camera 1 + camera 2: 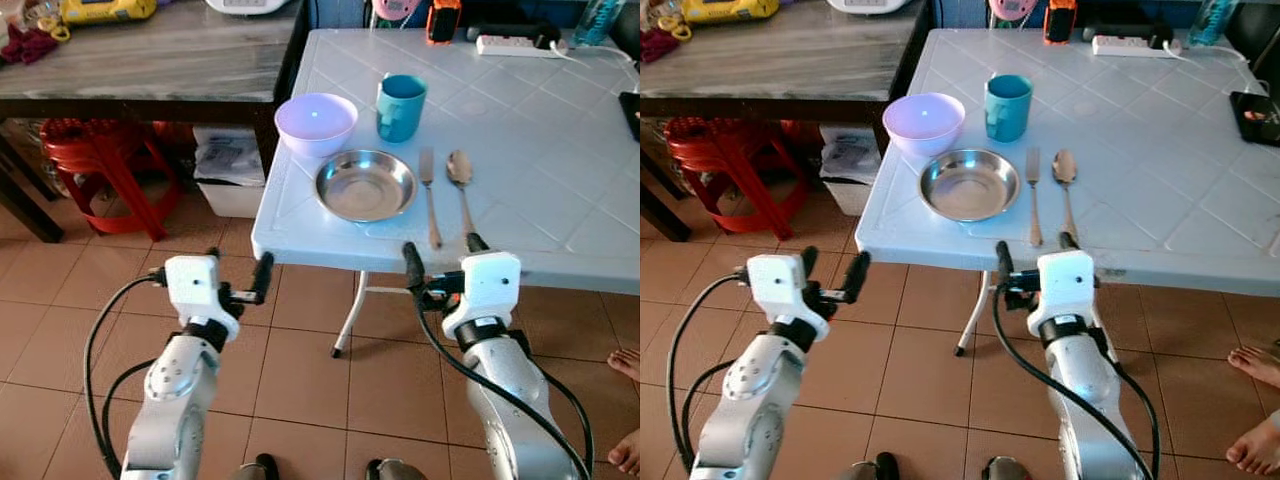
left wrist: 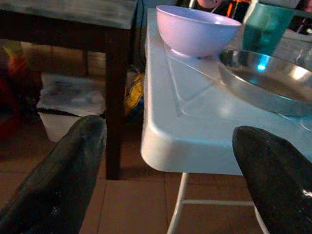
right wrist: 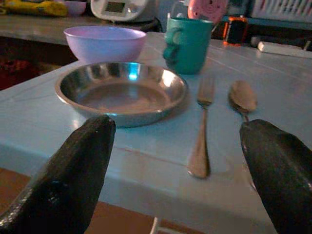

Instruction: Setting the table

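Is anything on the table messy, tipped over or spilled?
Nothing stands out. The purple bowl and teal mug stand upright behind the metal plate, with the fork and spoon lying straight beside it. No spills show. Both the left gripper and right gripper are open, off the table edge.

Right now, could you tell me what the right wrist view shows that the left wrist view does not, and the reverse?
Right wrist view alone: the fork and spoon lying side by side right of the steel plate, and the right gripper, open. Left wrist view alone: the table's corner, the dark wooden table leg beside it, a white bin on the floor, and the left gripper, open. Both share the plate, the lilac bowl and the teal mug.
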